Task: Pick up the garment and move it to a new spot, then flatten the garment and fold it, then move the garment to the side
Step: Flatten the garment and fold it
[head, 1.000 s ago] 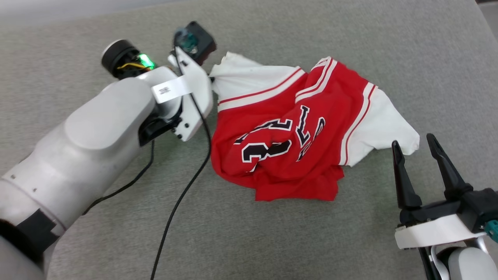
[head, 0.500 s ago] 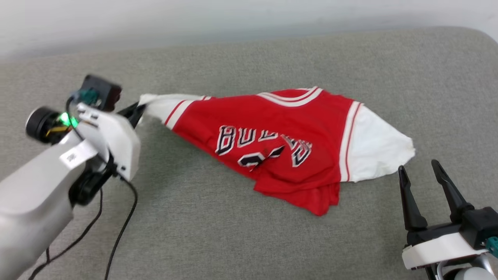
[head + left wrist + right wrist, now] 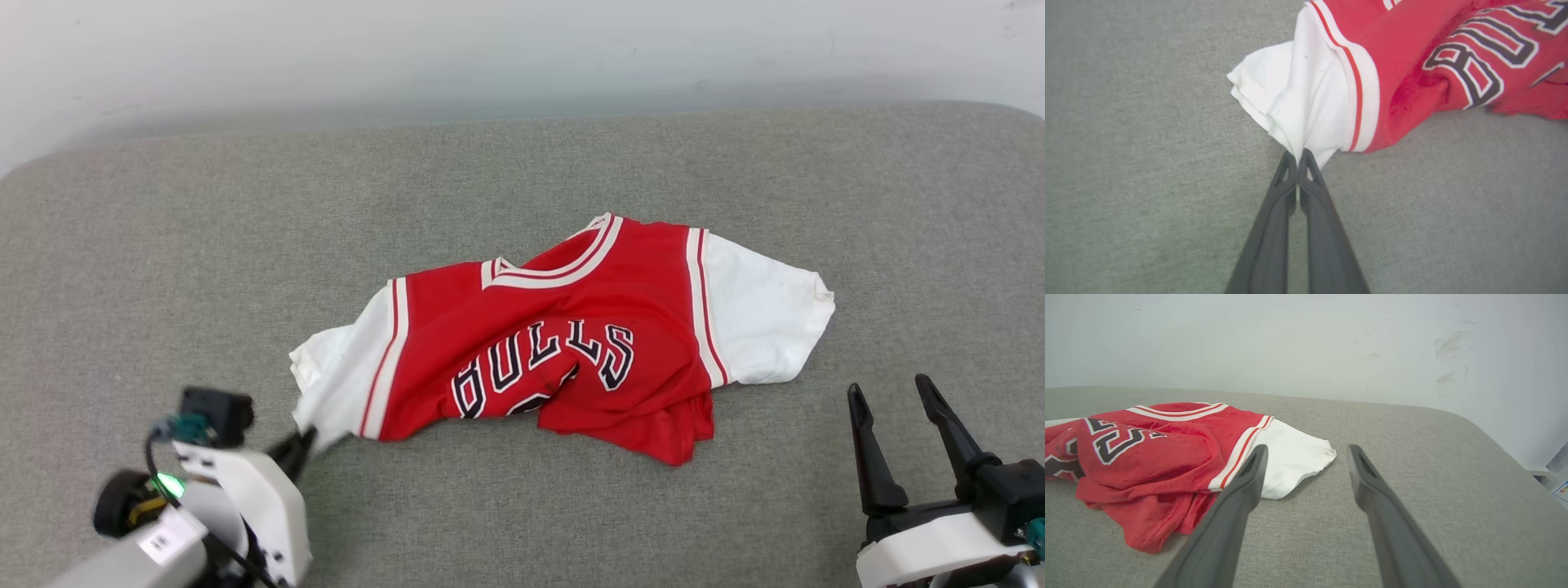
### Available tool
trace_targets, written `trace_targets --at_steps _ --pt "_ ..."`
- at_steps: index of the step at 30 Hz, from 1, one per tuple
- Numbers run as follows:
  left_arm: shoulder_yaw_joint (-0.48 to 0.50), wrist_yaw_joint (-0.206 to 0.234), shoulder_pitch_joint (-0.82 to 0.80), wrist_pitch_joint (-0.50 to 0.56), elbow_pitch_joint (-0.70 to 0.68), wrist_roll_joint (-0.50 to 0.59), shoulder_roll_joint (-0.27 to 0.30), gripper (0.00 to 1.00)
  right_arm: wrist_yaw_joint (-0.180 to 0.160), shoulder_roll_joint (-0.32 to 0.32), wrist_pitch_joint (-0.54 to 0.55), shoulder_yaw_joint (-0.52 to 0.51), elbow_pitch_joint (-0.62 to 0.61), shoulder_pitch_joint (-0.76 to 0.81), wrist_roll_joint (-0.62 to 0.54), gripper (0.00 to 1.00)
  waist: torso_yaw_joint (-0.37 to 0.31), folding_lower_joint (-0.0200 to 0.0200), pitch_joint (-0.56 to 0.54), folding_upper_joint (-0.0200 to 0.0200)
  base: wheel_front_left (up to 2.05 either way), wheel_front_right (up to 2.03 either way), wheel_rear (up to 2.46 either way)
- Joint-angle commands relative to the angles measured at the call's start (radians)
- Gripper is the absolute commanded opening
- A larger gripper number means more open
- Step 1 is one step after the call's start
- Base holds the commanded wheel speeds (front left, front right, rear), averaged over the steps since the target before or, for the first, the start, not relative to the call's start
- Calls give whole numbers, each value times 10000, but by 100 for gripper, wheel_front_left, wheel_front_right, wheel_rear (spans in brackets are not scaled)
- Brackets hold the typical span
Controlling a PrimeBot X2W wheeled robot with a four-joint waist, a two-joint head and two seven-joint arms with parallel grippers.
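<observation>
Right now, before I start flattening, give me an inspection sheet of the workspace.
Surface: grey fabric-covered surface, rounded far corners.
Job's things: garment lies rumpled, chest lettering up, lower part bunched, white sleeves out to either side.
Clutter: nothing seen.
Grippers: left gripper shut on the edge of one white sleeve; right gripper open, apart from the garment, near its other sleeve.
Cables: black cable at the left wrist.
Surroundings: pale wall behind, with scuff marks.
</observation>
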Motion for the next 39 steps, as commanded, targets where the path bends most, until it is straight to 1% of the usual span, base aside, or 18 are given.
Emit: trace_targets --at_steps 1,6,11,12,13,16,20,23,26,29,31,32,33,34,36,39 --pt "-56 55 200 -88 -31 -48 -110 0 -11 -67 31 -30 34 117 37 100 6 1 -7 0 0 0 0" --pt "-405 -76 904 -78 178 -303 -591 0 -11 -121 75 -59 117 148 97 100 33 1 -53 0 0 0 0" --pt "-644 -328 1228 -27 647 -440 -987 0 -11 -142 120 -88 221 206 147 100 100 1 -172 0 0 0 0" --pt "-592 -338 1210 -146 748 -418 -1012 30 -11 -149 128 -85 239 203 157 100 120 1 -209 0 0 0 0" --pt "-525 -279 1126 -307 842 -315 -1002 100 -11 -154 136 -79 250 203 174 100 140 1 -246 0 0 0 0" --pt "-297 -186 866 -790 888 -127 -913 100 -11 -176 132 -87 279 238 205 100 206 1 -374 0 0 0 0" --pt "44 -102 503 -1182 613 64 -606 100 -11 -182 128 -85 288 284 231 100 267 1 -507 0 0 0 0" --pt "259 13 4 -1250 327 376 -185 100 -11 -147 114 -66 283 281 254 100 296 1 -543 0 0 0 0" --pt "397 33 -606 -1007 76 652 163 100 -11 -113 91 -24 261 206 225 100 306 1 -514 0 0 0 0" --pt "616 -202 -1277 -601 -42 582 408 100 -11 -95 80 28 207 85 172 100 287 1 -449 0 0 0 0" --pt "559 -406 -1754 -106 24 736 614 100 -11 -99 84 104 164 -16 128 100 225 1 -383 0 0 0 0" --pt "547 -637 -2223 388 118 779 682 100 -11 -124 91 158 112 -96 117 100 164 1 -312 0 0 0 0" --pt "453 -735 -2457 682 178 939 769 100 -11 -131 103 205 88 -141 106 100 108 1 -262 0 0 0 0" --pt "453 -735 -2457 682 178 939 769 100 -11 -131 103 205 88 -141 106 100 108 1 -262 0 0 0 0" --pt "289 -971 -2851 1315 256 1052 785 100 -11 -152 108 241 50 -251 65 100 37 1 -172 0 0 0 0" --pt "137 -1360 -3304 2316 392 843 768 100 -11 -139 107 297 -33 -341 28 100 -61 1 -11 0 0 0 0"
